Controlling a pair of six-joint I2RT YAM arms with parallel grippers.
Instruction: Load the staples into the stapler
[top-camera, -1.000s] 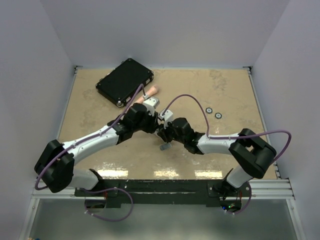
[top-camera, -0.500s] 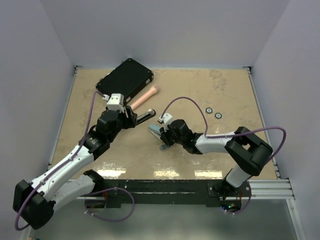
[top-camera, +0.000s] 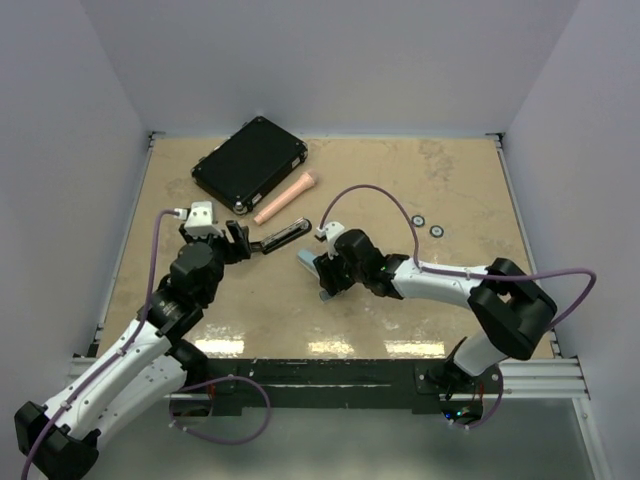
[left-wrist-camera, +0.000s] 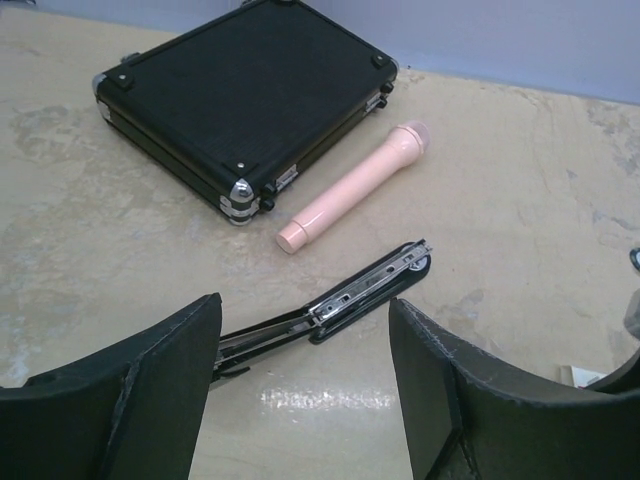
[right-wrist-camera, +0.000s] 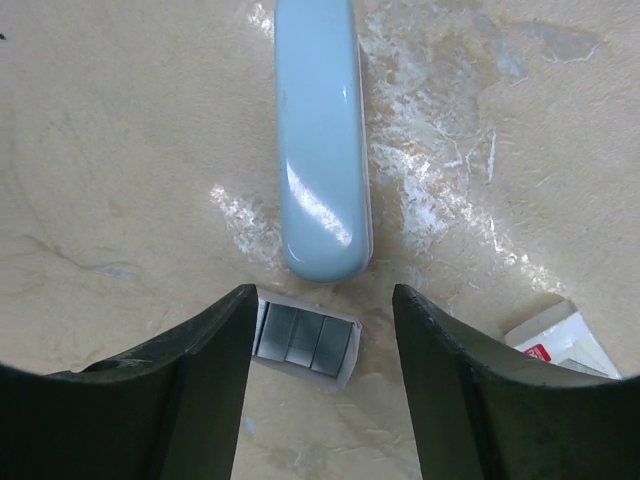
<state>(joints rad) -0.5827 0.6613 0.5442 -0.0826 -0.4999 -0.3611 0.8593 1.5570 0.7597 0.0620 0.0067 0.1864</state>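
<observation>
The staples (right-wrist-camera: 305, 340) are grey ribbed blocks in a small white tray, lying on the table between my right gripper's (right-wrist-camera: 322, 300) open fingers, with the tray's edge against the left one. The staples (top-camera: 325, 295) lie just below the right gripper (top-camera: 322, 273) in the top view. A light blue stapler (right-wrist-camera: 320, 140) (top-camera: 305, 258) lies shut just beyond the tray. A black stapler (left-wrist-camera: 350, 295) (top-camera: 280, 237) lies swung open on the table, with its metal channel showing. My left gripper (left-wrist-camera: 305, 340) (top-camera: 240, 243) stands open and empty just short of its near end.
A black case (left-wrist-camera: 250, 95) (top-camera: 250, 163) sits at the back left, with a pink cylinder (left-wrist-camera: 355, 185) (top-camera: 285, 198) beside it. Two small black rings (top-camera: 427, 225) lie to the right. A piece of white packaging (right-wrist-camera: 555, 335) lies right of the staples tray.
My left arm has pulled back to the left and opened its gripper, leaving the black stapler lying open. My right gripper has opened over the staples tray.
</observation>
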